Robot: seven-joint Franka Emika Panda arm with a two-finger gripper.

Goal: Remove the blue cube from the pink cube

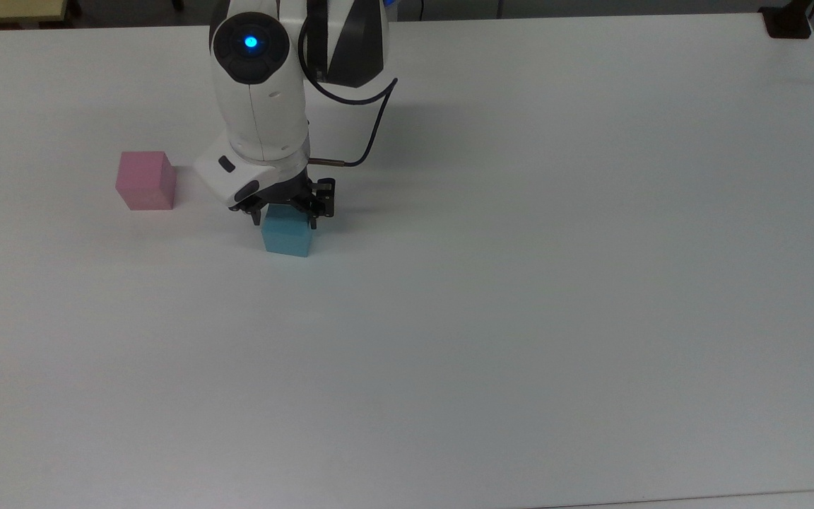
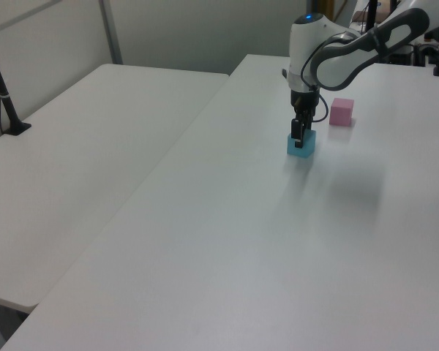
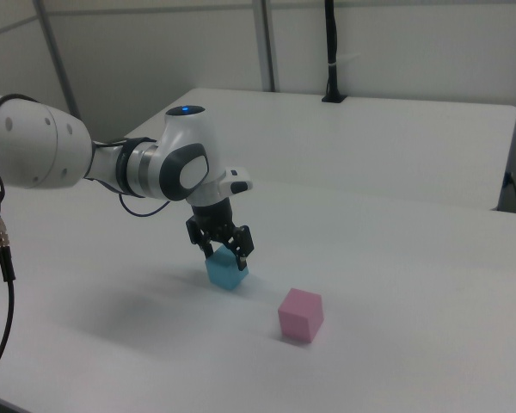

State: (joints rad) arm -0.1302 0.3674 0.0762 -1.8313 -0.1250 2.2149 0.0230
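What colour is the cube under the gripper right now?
Light blue: the blue cube under the gripper, clearest in the top view.

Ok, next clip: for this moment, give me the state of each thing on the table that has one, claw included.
blue cube: resting on the white table, off the pink cube and apart from it, between the claw's fingers.
pink cube: sitting alone on the table, upright, nothing on top, to the top view's left of the blue cube.
claw: lowered over the blue cube, fingers opened, loose of its sides.
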